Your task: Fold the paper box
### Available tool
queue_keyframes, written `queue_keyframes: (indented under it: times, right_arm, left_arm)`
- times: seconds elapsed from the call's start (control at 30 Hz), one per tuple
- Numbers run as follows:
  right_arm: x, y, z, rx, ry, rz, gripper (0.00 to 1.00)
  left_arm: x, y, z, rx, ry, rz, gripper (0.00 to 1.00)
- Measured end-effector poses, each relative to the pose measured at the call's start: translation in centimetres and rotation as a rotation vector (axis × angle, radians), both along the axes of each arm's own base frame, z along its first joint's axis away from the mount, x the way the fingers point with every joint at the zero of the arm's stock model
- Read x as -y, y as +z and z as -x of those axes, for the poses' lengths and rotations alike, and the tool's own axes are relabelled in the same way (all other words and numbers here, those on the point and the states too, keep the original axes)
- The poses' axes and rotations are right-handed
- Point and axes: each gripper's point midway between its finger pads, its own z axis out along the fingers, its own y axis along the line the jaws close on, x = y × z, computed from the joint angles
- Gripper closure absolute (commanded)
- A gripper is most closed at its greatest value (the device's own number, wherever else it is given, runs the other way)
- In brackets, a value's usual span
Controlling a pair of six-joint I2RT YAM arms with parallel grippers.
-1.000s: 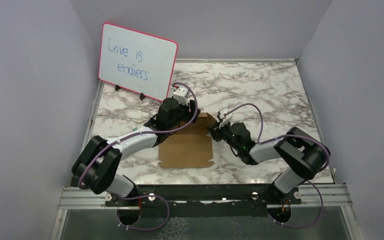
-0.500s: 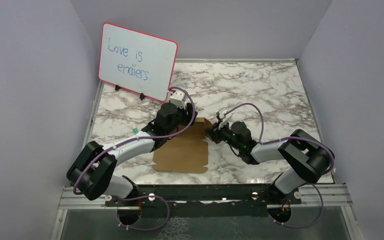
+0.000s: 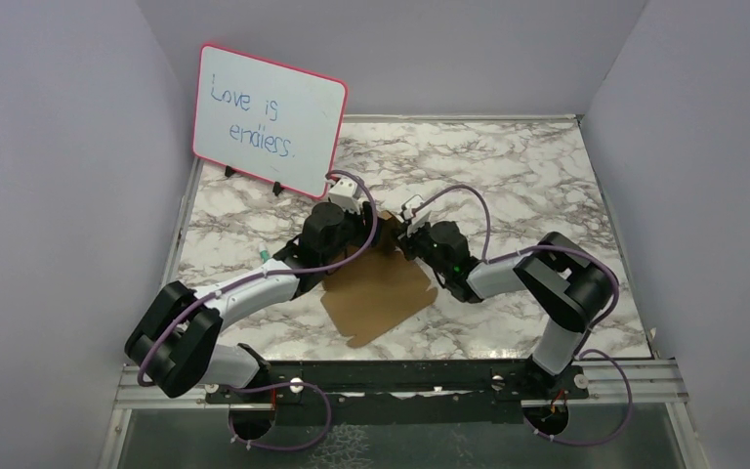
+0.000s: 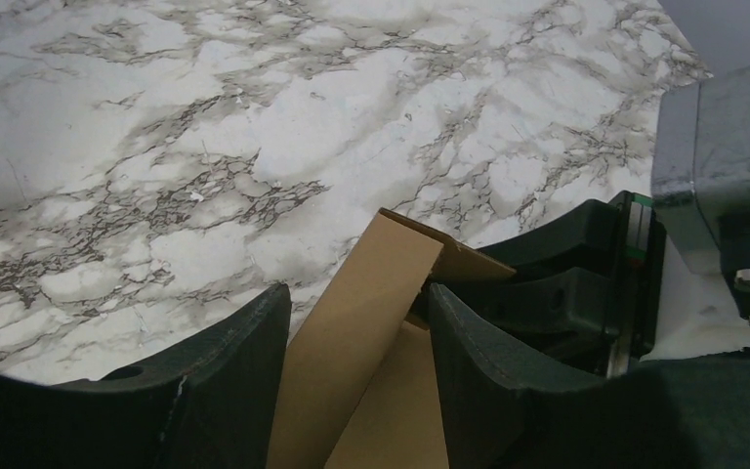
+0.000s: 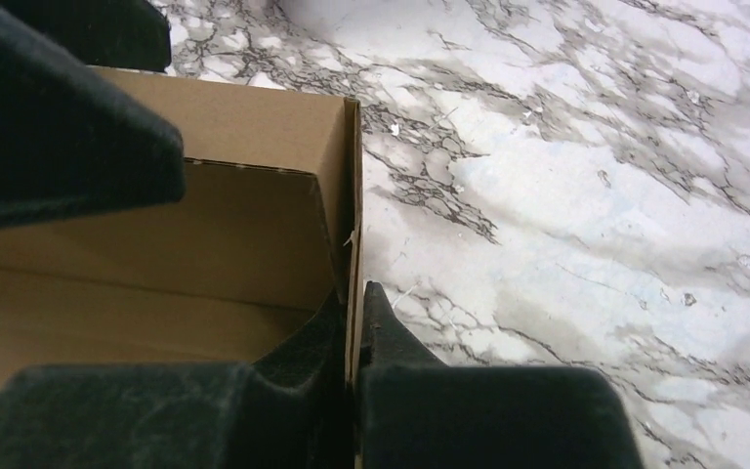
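Note:
The paper box (image 3: 381, 293) is a brown cardboard sheet lying skewed on the marble table, its far flaps raised. My left gripper (image 3: 359, 233) is over the far left corner. In the left wrist view it (image 4: 359, 290) is open, and a raised flap (image 4: 352, 332) leans slanted between its fingers. My right gripper (image 3: 405, 242) is at the far right corner, close to the left one. The right wrist view shows it (image 5: 354, 293) shut on the box's thin upright side wall (image 5: 353, 195), one finger inside the box (image 5: 205, 244) and one outside.
A pink-framed whiteboard (image 3: 269, 117) with blue writing stands at the back left, just behind the left arm. Lavender walls close off the marble table (image 3: 518, 176) on three sides. A metal rail (image 3: 400, 376) with both arm bases runs along the near edge.
My right gripper has shut on the box's side wall and moved left toward the left gripper. The cardboard has turned on the table. The left arm has shifted slightly.

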Motion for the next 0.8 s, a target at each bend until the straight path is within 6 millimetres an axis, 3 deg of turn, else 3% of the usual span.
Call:
queue_keyframes:
  times: [0.2, 0.6, 0.8]
  right_arm:
    - [-0.9, -0.3, -1.1, 0.021, 0.001, -0.011, 0.93]
    - [-0.7, -0.9, -0.3, -0.001, 0.004, -0.041, 0.87]
    - [-0.4, -1.9, 0.0, -0.01, 0.003, -0.045, 0.91]
  left_arm:
    - [0.1, -0.9, -0.1, -0.016, 0.001, -0.014, 0.44]
    - [0.5, -1.3, -0.6, -0.021, 0.001, -0.025, 0.44]
    - [0.7, -1.1, -0.5, -0.026, 0.001, -0.012, 0.34]
